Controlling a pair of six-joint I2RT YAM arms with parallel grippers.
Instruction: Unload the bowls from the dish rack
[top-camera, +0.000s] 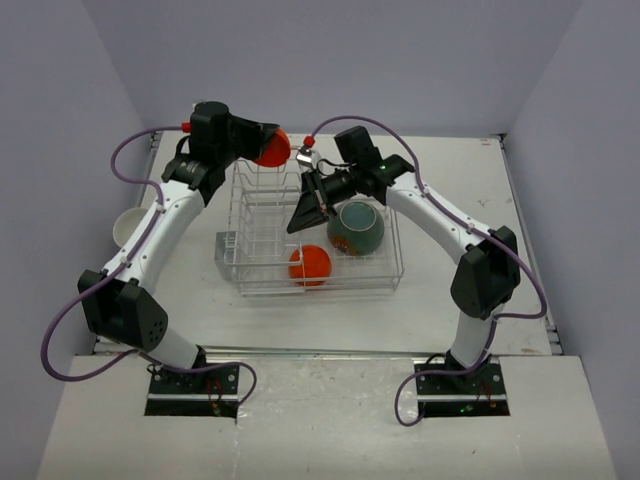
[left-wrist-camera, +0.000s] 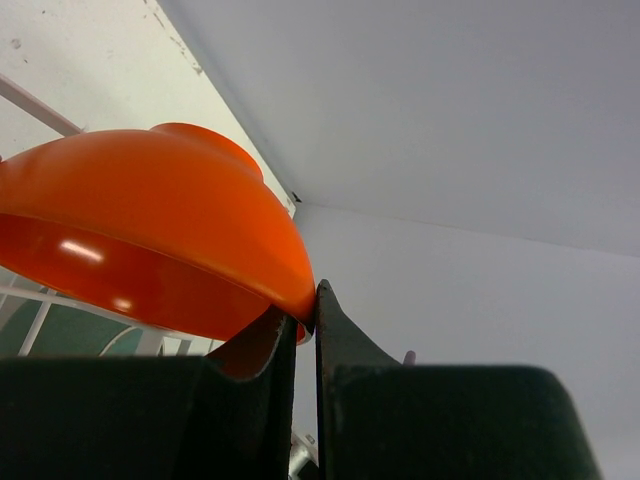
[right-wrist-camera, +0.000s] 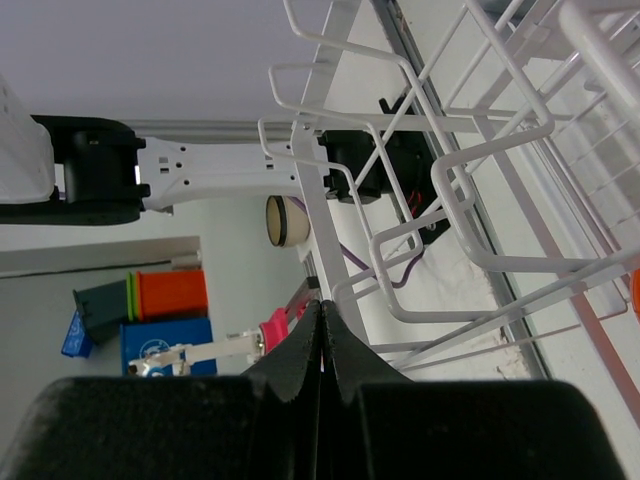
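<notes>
Here the left tool (left-wrist-camera: 308, 302) pinches a glossy orange bowl (left-wrist-camera: 150, 220) by its rim; right tool (right-wrist-camera: 321, 312) closed, empty.

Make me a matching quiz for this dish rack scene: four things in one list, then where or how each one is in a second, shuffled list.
Column one:
1 teal bowl
2 cream bowl
3 left gripper
4 right gripper

Column two:
A shut and empty
B on the table, outside the dish rack
C shut on an orange bowl at its rim
D inside the dish rack

Pairs: 1-D, 2-B, 3-C, 4-A
</notes>
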